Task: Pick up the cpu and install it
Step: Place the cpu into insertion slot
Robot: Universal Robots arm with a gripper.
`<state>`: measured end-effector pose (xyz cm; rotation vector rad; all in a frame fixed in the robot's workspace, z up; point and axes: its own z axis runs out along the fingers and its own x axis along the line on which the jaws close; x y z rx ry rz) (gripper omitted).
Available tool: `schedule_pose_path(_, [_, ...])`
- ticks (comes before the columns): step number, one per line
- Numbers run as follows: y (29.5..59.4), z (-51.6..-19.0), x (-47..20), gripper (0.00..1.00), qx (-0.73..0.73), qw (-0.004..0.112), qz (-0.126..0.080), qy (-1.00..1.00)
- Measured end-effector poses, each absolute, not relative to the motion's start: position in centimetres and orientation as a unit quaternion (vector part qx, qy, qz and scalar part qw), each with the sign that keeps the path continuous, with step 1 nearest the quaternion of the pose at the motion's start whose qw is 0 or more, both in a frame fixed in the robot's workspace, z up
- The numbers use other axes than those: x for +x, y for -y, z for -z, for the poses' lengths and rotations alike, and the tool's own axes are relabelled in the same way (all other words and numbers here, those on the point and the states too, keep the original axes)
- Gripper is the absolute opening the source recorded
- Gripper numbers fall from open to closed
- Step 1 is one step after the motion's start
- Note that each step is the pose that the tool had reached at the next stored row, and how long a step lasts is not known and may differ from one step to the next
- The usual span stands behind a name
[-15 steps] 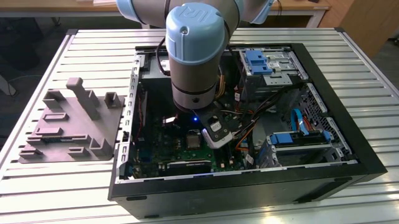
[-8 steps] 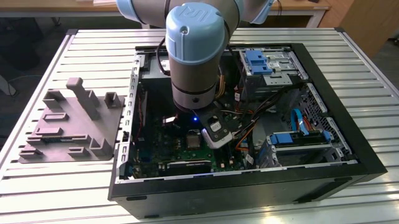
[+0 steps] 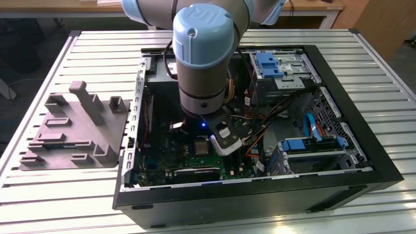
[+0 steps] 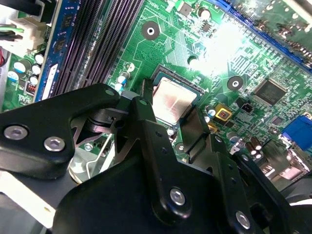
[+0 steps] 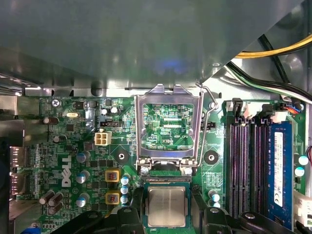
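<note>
Reaching down through the open side of one computer case [image 3: 260, 201], a single arm [image 3: 202, 58] sets its gripper [image 3: 221, 141] low over the green motherboard [image 3: 188, 163].

Edges and clearance: the case's black walls ring the work on all sides. Loose cables [image 3: 250, 119] run close beside the wrist towards the exterior view's right. On the other side, the gap to the case wall is narrow. The case lies on a slatted table [image 3: 97, 207]. One grey tray [image 3: 71, 131] with upright posts rests on that table at the exterior view's left, outside the case and well apart from the gripper.

Task object: in both wrist views the cpu [image 5: 166, 205] [image 4: 171, 100] lies flat, silvery top upward, squarely within the socket's outline. The gripper [image 5: 168, 220] [image 4: 170, 111] straddles it closely; whether the jaws clamp the chip or stand free of it cannot be told. In the first wrist view the metal load plate [image 5: 168, 91] stands hinged open along one edge of the socket, leaving the chip uncovered.

Counts, first wrist view: one cpu, one load plate, two ringed mounting holes [image 5: 121, 157] flanking the hinge, two yellow square parts [image 5: 112, 175], and one blue memory module [image 5: 279, 165] beside dark slots. Exterior view: two blue drive brackets [image 3: 270, 64].
</note>
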<state>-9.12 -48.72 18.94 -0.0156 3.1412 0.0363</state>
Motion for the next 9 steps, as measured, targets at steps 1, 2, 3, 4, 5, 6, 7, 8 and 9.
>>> schedule_pose_path(1, [48.72, -18.92, -9.12, 0.47, -0.005, 0.0, -0.012, -1.0])
schedule_pose_path(2, [48.73, -18.9, -9.12, 0.47, -0.005, 0.0, -0.012, -1.0])
schedule_pose_path(3, [48.73, -18.89, -9.13, 0.47, -0.005, 0.0, -0.011, -1.0])
schedule_pose_path(4, [48.73, -18.87, -9.12, 0.47, -0.005, 0.0, -0.011, -1.0])
schedule_pose_path(5, [48.73, -18.87, -9.13, 0.47, -0.005, 0.0, -0.011, -1.0])
schedule_pose_path(6, [48.72, -18.86, -9.12, 0.47, -0.005, 0.0, -0.012, -1.0])
schedule_pose_path(7, [48.72, -18.85, -9.12, 0.47, -0.005, 0.0, -0.012, -1.0])
schedule_pose_path(8, [48.72, -18.85, -9.12, 0.47, -0.005, 0.0, -0.012, -1.0])
schedule_pose_path(9, [48.72, -18.85, -9.12, 0.47, -0.005, 0.0, -0.012, -1.0])
